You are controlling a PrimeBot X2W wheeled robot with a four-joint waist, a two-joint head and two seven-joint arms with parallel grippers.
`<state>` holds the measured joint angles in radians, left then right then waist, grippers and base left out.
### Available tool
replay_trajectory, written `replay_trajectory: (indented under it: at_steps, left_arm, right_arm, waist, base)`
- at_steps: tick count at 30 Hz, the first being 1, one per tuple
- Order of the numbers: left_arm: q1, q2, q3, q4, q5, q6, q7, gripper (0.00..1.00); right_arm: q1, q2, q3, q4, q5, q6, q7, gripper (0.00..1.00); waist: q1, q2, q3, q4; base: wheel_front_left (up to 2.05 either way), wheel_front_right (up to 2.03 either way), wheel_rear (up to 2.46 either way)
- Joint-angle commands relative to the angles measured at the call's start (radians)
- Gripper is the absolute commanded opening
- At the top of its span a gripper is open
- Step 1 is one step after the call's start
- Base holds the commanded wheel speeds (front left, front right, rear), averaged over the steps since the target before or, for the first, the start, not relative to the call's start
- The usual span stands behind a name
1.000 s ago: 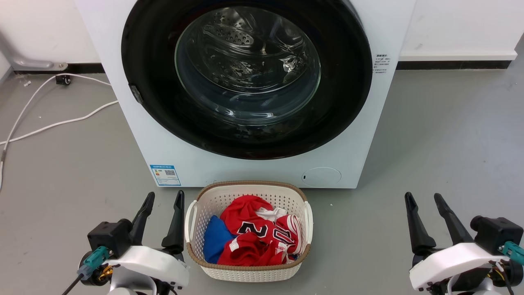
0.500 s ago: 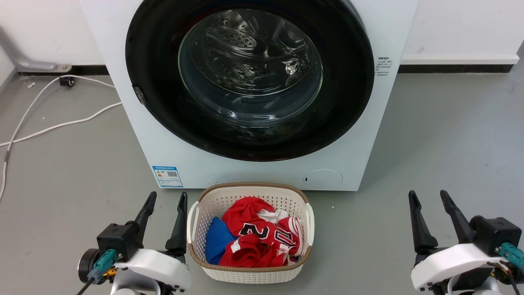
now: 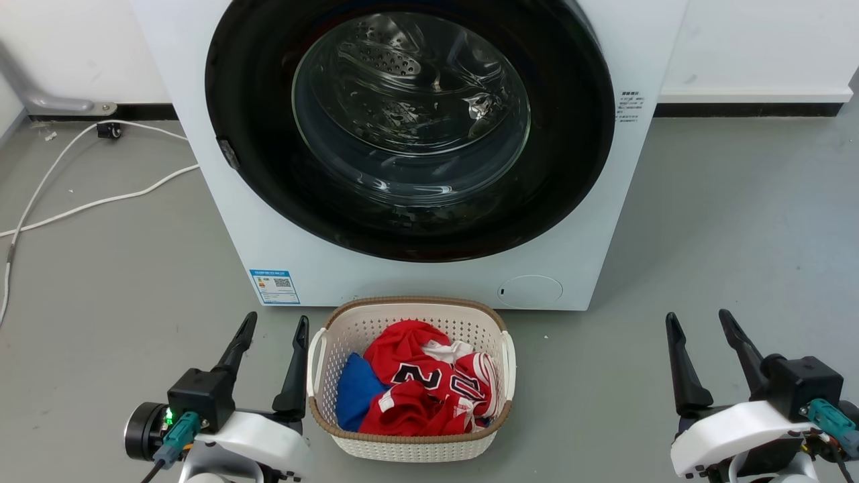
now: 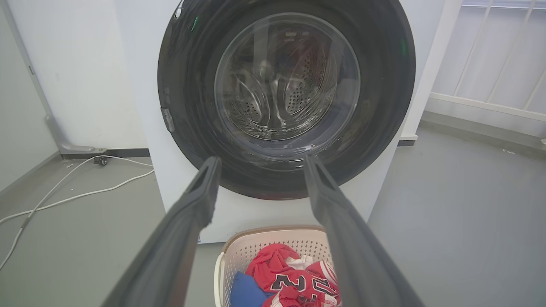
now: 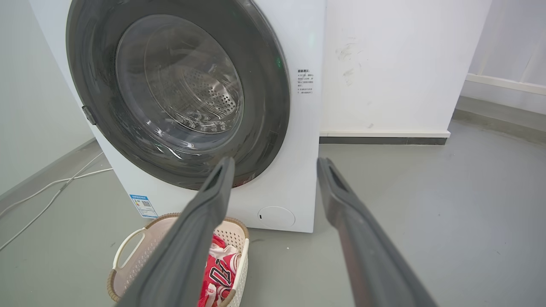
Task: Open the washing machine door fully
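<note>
The white washing machine point(image 3: 416, 285) stands ahead of me on the floor. Its washing machine door point(image 3: 409, 114), a glossy black ring around a clear glass bowl, lies flat against the front, with a small latch point(image 3: 228, 153) on its left rim. Through the glass I see the perforated steel drum. My left gripper point(image 3: 276, 319) hovers open at the lower left, well short of the door. My right gripper point(image 3: 698, 315) is open at the lower right. In the wrist views the left gripper point(image 4: 261, 160) and right gripper point(image 5: 276, 161) point at the door point(image 4: 384, 85) point(image 5: 264, 85), both holding nothing.
A white laundry basket point(image 3: 409, 303) holding red and blue clothes point(image 3: 416, 382) sits on the floor just before the machine, between my grippers. White cables point(image 3: 100, 200) trail over the grey floor at left. A white wall point(image 3: 751, 47) stands behind.
The whole picture has shifted a little, so the camera moved. Both grippers stay open and low with only slight drift. The door is as it was.
</note>
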<state>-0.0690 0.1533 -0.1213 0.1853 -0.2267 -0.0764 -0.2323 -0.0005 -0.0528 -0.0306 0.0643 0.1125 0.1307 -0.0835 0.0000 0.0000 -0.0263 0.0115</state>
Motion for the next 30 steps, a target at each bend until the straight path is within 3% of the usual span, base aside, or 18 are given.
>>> replay_trajectory:
  at_steps: [1, 16, 26, 27, 28, 29, 30]
  left_arm:
    - [-0.007, 0.005, 0.001, -0.001, 0.023, -0.004, -0.008, 1.00]
    - [-0.005, -0.005, 0.002, 0.021, 0.112, -0.011, -0.034, 1.00]
    - [-0.005, -0.022, 0.020, 0.030, 0.090, -0.018, -0.033, 1.00]
    - [-0.005, -0.022, 0.021, 0.031, 0.090, -0.018, -0.033, 1.00]
    - [-0.006, -0.023, 0.022, 0.032, 0.089, -0.016, -0.033, 1.00]
    - [-0.006, -0.024, 0.023, 0.033, 0.088, -0.017, -0.033, 1.00]
    - [-0.006, -0.025, 0.024, 0.034, 0.087, -0.018, -0.033, 1.00]
  right_arm:
    - [-0.012, 0.003, 0.001, -0.003, -0.024, 0.000, -0.008, 1.00]
    - [-0.016, 0.004, -0.003, 0.021, -0.084, 0.000, -0.038, 1.00]
    - [-0.024, 0.004, -0.012, 0.041, -0.063, 0.000, -0.048, 1.00]
    - [-0.025, 0.004, -0.015, 0.044, -0.058, 0.000, -0.048, 0.83]
    - [-0.025, 0.004, -0.017, 0.045, -0.050, 0.000, -0.048, 0.45]
    - [-0.026, 0.004, -0.017, 0.047, -0.048, 0.000, -0.048, 0.28]
    - [-0.027, 0.004, -0.017, 0.048, -0.046, 0.000, -0.048, 0.00]
  waist:
    - [0.0000, 0.0000, 0.001, 0.000]
    - [0.0000, 0.0000, 0.001, -0.003]
    - [0.0000, 0.0000, 0.002, -0.006]
    - [0.0000, 0.0000, 0.002, -0.006]
    - [0.0000, 0.0000, 0.002, -0.006]
    - [0.0000, 0.0000, 0.001, -0.006]
    - [0.0000, 0.0000, 0.001, -0.006]
  base:
    - [0.00, 0.00, 0.00]
    - [0.00, 0.00, 0.00]
    - [0.00, 0.00, 0.00]
    - [0.00, 0.00, 0.00]
    - [0.00, 0.00, 0.00]
    - [0.00, 0.00, 0.00]
    - [0.00, 0.00, 0.00]
